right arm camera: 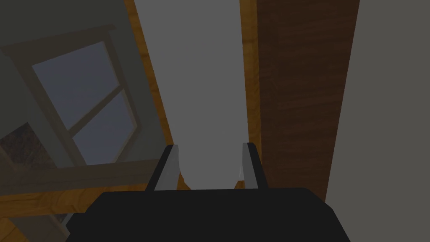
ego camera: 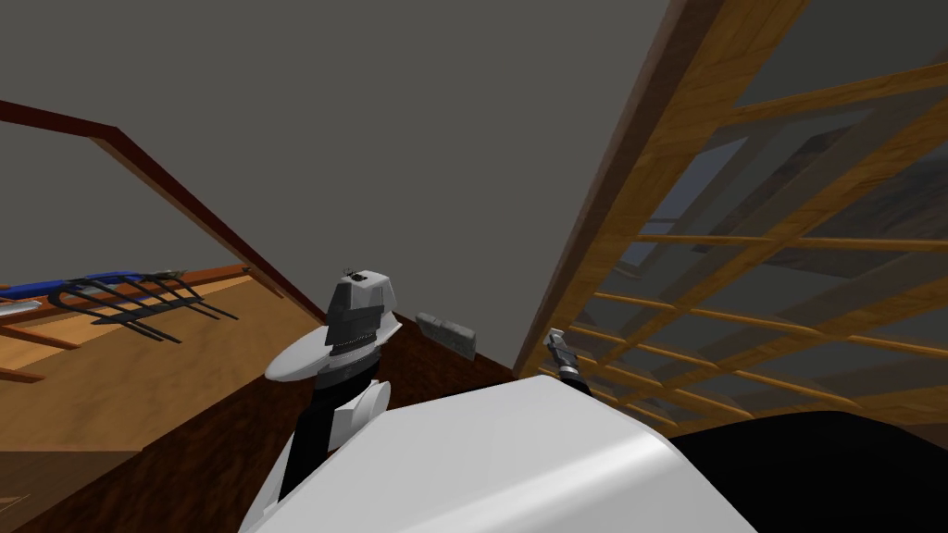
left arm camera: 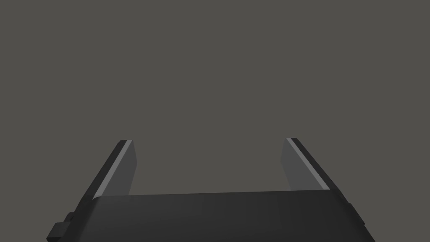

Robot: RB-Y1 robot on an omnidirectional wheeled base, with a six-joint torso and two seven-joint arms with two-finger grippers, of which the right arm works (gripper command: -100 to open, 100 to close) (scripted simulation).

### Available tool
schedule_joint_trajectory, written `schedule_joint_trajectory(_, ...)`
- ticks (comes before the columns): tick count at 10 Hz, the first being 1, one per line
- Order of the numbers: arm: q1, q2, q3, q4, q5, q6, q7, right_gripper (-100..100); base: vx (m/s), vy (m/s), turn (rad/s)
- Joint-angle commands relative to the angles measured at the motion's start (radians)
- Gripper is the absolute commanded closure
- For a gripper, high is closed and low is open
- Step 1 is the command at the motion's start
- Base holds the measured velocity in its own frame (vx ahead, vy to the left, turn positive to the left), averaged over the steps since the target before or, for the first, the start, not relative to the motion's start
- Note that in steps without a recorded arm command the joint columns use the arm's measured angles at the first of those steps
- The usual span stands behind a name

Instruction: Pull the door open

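Observation:
A wooden door (ego camera: 704, 268) with glass panes and a lattice of thin bars fills the right of the head view. At its near edge my right gripper sticks out above my chest. In the right wrist view my right gripper (right arm camera: 209, 161) has its fingers pressed on the sides of a pale grey bar, the handle (right arm camera: 201, 105), with the door's wooden stile (right arm camera: 250, 84) and panes (right arm camera: 84, 105) behind. My left gripper (left arm camera: 209, 164) stands open with nothing between its fingers, facing a flat grey wall; that arm (ego camera: 356, 319) is raised left of the door.
A grey wall (ego camera: 370, 139) stands straight ahead, with a small grey box (ego camera: 446, 334) low on it. At the left, a wooden surface (ego camera: 102, 370) carries a dark wire rack (ego camera: 130, 301). Dark brown floor (ego camera: 185, 453) lies below.

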Motion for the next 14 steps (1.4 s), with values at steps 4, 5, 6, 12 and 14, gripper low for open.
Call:
schedule_joint_trajectory(4, -0.005, -0.009, 0.038, 0.006, -0.046, -0.001, -0.118, 100, -0.024, -0.007, 0.015)
schedule_joint_trajectory(5, -0.006, -0.011, 0.047, 0.008, -0.058, 0.000, -0.146, 100, -0.034, -0.011, 0.021)
schedule_joint_trajectory(6, -0.007, -0.014, 0.059, 0.010, -0.073, 0.000, -0.173, 100, -0.035, -0.010, 0.022)
schedule_joint_trajectory(12, -0.011, -0.023, 0.100, 0.016, -0.123, 0.002, -0.290, 100, -0.025, -0.006, 0.013)
schedule_joint_trajectory(14, -0.014, -0.030, 0.132, 0.021, -0.161, 0.004, -0.354, 100, -0.029, -0.008, 0.021)
